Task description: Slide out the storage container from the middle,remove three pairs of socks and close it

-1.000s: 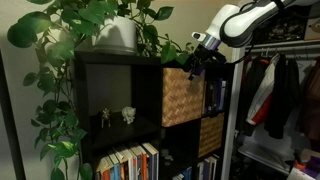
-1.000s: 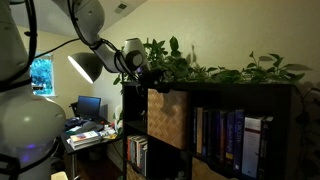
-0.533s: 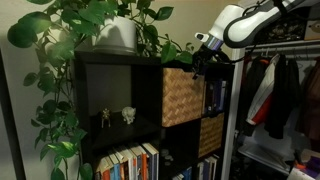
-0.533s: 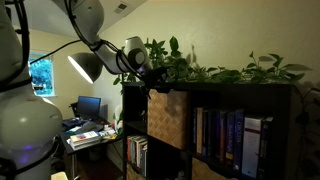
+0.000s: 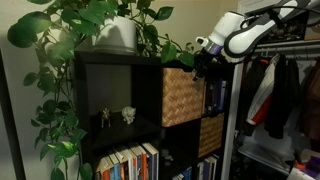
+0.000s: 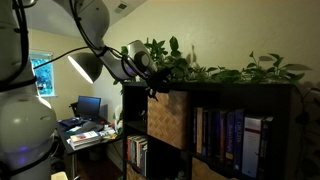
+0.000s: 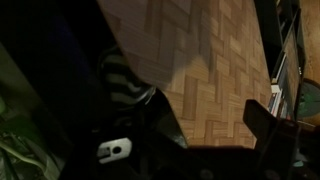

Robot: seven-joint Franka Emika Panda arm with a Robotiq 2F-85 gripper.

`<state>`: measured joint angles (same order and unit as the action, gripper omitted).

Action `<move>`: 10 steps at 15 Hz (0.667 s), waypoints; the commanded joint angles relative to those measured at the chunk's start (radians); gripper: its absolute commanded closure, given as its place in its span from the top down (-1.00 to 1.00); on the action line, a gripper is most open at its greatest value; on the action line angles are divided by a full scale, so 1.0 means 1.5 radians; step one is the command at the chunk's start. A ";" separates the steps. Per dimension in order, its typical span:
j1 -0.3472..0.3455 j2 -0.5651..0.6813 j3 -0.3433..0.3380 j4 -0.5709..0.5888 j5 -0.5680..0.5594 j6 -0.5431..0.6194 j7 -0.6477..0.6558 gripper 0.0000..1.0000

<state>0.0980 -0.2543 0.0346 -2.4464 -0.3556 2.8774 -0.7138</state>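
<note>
The storage container [image 5: 182,95] is a light tan woven wicker cube in the middle cell of the black shelf, and it sticks out past the shelf front in both exterior views [image 6: 168,118]. My gripper [image 5: 201,63] hovers at its top front edge [image 6: 155,82], open and empty. In the wrist view the wicker face [image 7: 210,55] fills the space between the two dark fingers, and the gripper [image 7: 214,125] holds nothing. Striped grey-and-white fabric [image 7: 123,78], possibly socks, lies in the dark space beside the wicker.
A smaller, darker woven basket [image 5: 210,135] sits in the cell diagonally below. Trailing plants and a white pot [image 5: 118,35] top the shelf. Figurines [image 5: 115,116] and books [image 5: 130,163] fill other cells. Clothes hang beside the shelf [image 5: 275,95]. A lamp [image 6: 85,65] and a desk [image 6: 88,128] stand beyond.
The arm has shifted slightly, and the gripper has drifted a little along the container's top edge. The jaws stayed open and the container has not visibly moved.
</note>
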 commanded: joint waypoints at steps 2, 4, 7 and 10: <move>-0.003 0.011 0.006 -0.005 -0.006 0.012 0.039 1.00; 0.004 0.022 0.003 -0.004 0.001 0.018 0.041 1.00; 0.014 0.041 0.001 0.000 0.016 0.007 0.032 1.00; 0.017 0.028 0.006 0.001 0.018 -0.032 0.030 1.00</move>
<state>0.1121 -0.2059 0.0376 -2.4466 -0.3405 2.8761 -0.6756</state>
